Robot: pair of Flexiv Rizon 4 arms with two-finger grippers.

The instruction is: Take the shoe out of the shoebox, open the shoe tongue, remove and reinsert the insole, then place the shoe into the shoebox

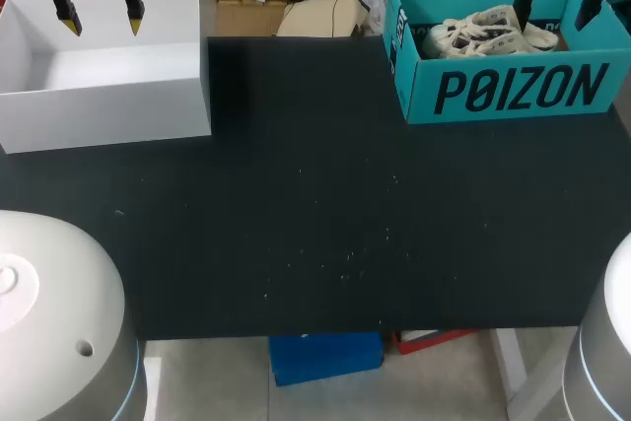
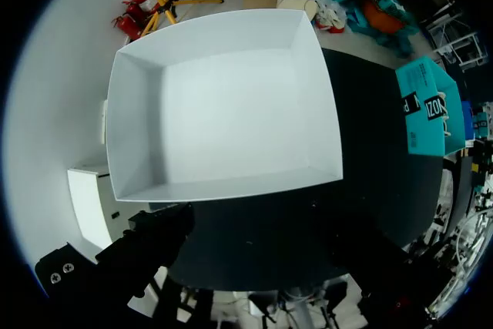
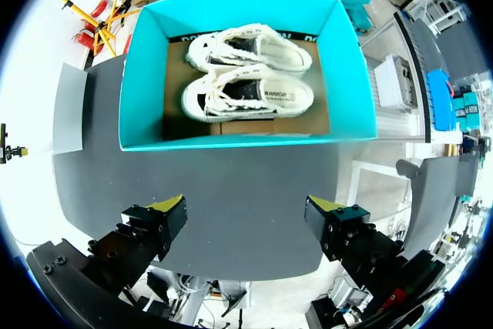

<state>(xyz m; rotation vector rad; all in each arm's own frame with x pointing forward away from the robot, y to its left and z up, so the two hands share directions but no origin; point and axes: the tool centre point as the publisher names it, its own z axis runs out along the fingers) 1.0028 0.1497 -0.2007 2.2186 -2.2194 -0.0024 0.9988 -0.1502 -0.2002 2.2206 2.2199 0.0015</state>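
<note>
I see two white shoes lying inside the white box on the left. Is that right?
Not quite. The two white shoes are lying inside the teal shoebox on the right, not in the white box on the left. The right wrist view looks straight down into the teal shoebox and shows both shoes side by side there, and the left wrist view shows no shoes in the white box.

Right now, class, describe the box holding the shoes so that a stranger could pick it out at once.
On the dark table stand two open boxes, one at each far corner. Take the teal shoebox at the right. Unlike the empty white box, it holds a pair of pale shoes.
</note>
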